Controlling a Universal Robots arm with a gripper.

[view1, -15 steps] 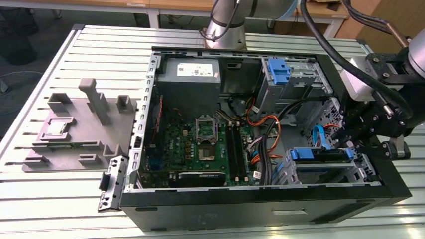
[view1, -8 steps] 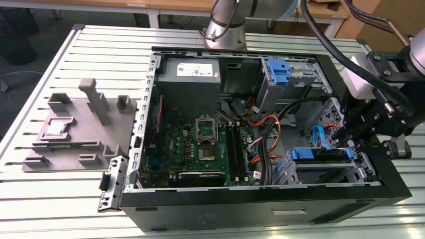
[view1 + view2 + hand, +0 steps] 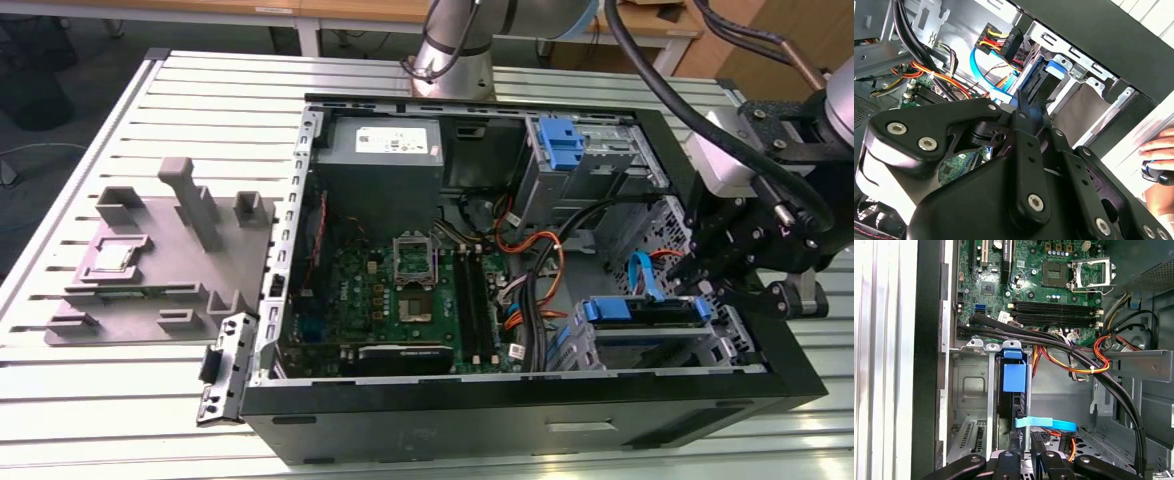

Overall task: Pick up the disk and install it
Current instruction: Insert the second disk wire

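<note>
Blue plastic carrier rails mark the disk (image 3: 643, 312), a flat black hard drive that already sits in the grey metal drive cage (image 3: 603, 345) at the lower corner of the open black computer case (image 3: 534, 405), on the exterior view's right; in the first wrist view the same disk (image 3: 1015, 377) stands edge-on in its slot, blue tab uppermost, so the pick-up looks done and the drive appears at least partly seated; whether it is fully home I cannot tell. Black and jointed, the gripper (image 3: 1026, 447) hangs just above the drive's edge; its slim fingertips (image 3: 1021, 102) stand close together near the drive's rear end, but whether they clamp anything I cannot tell.

Around the bay: a light blue flat data cable (image 3: 1046, 424) crosses right beside the fingers; a bundle of red, yellow and orange wires (image 3: 1091, 365) and thick black cables (image 3: 1054, 342) drape over the cage's edge and crowd the approach; the green motherboard (image 3: 400, 300) lies well apart, as does the grey power-supply box (image 3: 380, 150). A person's hand (image 3: 1156, 150) rests outside the case wall.
</note>
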